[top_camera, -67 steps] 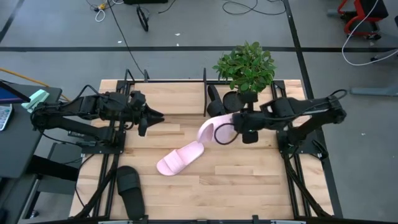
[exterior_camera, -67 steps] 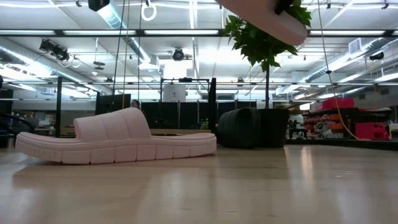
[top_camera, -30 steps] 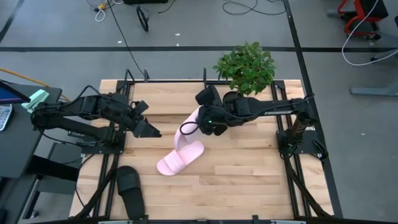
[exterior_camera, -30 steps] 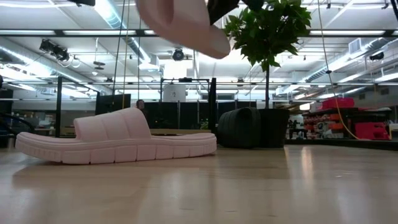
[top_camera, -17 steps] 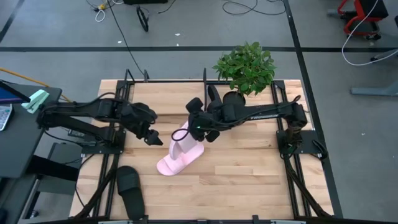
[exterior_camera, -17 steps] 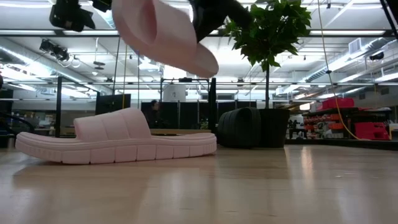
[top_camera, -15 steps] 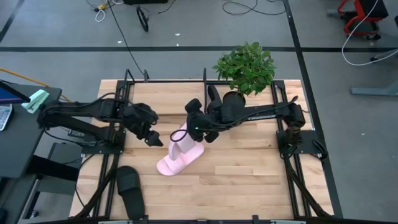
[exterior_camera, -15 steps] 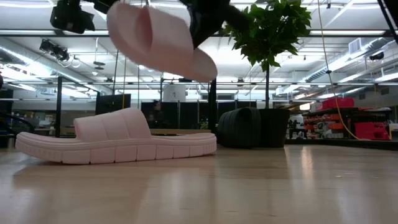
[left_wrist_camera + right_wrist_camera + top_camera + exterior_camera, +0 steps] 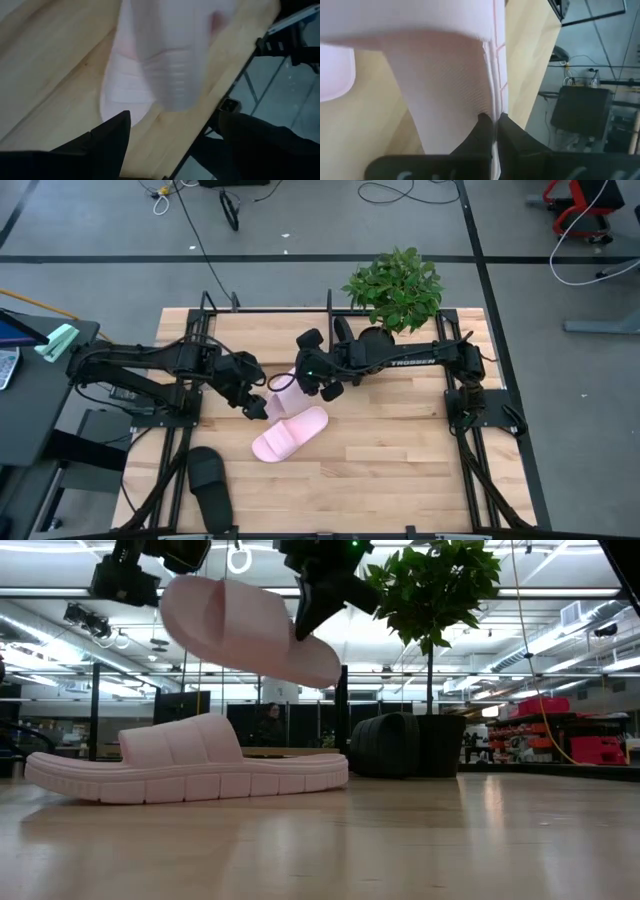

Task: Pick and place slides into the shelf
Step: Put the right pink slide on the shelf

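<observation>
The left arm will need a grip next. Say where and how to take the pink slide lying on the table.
Probably grip the pink slide on the table by its wide strap: it lies sole down, so the strap arches clear of the footbed. Come down from above with the open left gripper, which is just beside it, one finger under the arch.

Matt, foam-like pink slides [image 9: 190, 772] with ribbed soles; smooth pale wood-plank table [image 9: 400, 450].

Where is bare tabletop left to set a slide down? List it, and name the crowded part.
Free: the front right of the table, right of the lying pink slide, and the far left strip near the shelf. Crowded: the middle, where the right gripper holds a pink slide aloft and the open left gripper reaches in. A black slide fills the front left corner.
</observation>
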{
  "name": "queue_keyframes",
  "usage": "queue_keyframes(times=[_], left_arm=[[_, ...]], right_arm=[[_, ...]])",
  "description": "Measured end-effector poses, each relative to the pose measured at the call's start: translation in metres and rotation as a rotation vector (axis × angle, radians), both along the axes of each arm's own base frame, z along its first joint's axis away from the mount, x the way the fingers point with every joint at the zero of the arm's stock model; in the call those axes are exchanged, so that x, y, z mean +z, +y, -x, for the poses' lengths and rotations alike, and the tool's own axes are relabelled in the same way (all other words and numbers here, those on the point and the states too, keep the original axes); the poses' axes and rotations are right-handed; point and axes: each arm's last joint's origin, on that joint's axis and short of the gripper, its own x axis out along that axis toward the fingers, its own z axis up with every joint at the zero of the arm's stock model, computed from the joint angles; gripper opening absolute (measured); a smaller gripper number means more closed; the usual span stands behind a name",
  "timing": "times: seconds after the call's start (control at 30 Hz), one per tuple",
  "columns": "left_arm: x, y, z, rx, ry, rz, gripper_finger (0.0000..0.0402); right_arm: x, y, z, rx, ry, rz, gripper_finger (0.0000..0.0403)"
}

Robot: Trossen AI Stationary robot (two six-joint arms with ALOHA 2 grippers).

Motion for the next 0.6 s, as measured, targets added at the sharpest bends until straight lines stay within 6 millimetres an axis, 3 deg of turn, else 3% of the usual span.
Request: queue_keyframes(times=[0.6], left_arm=[[-0.017, 0.001, -0.017, 0.030, 0.079, -0.053, 0.0301]], right_arm=[[0.001, 0.005, -0.002, -0.018, -0.053, -0.069, 0.0007]])
